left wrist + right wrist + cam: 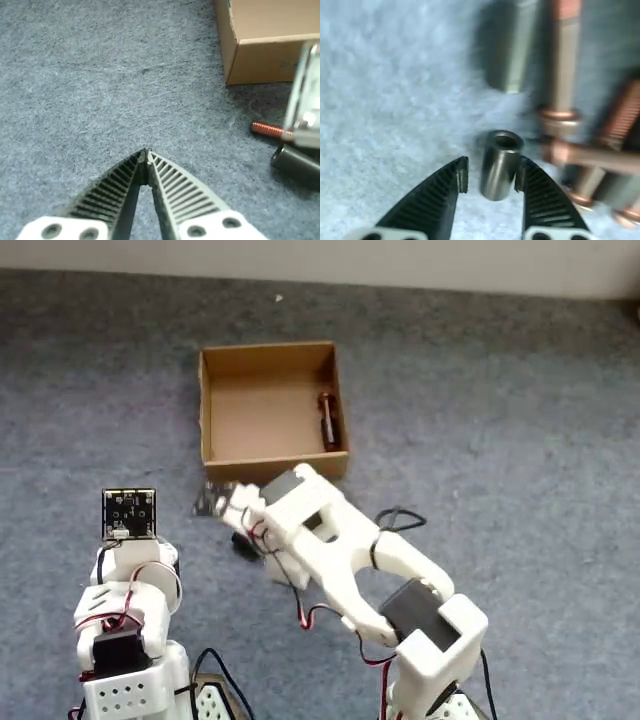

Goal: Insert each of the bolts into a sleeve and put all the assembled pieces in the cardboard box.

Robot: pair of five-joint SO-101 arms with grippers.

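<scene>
My right gripper [492, 167] is open with its fingers on either side of a short metal sleeve [501, 162]; one finger is close against it and a gap shows at the other. Beyond it lie a second sleeve [512, 50] and several copper bolts [565, 60]. In the high view this gripper [212, 502] sits low over the carpet just in front of the cardboard box [205, 410], near its front left corner. One assembled piece [325, 420] lies inside the box by the right wall. My left gripper [145, 156] is shut with nothing in it, above bare carpet.
In the left wrist view, a box corner [265, 50], a copper bolt [267, 129] and a dark sleeve [295, 162] lie beside part of the right gripper [305, 100]. The left arm [125, 580] stands at the near left. Grey carpet lies open around the box.
</scene>
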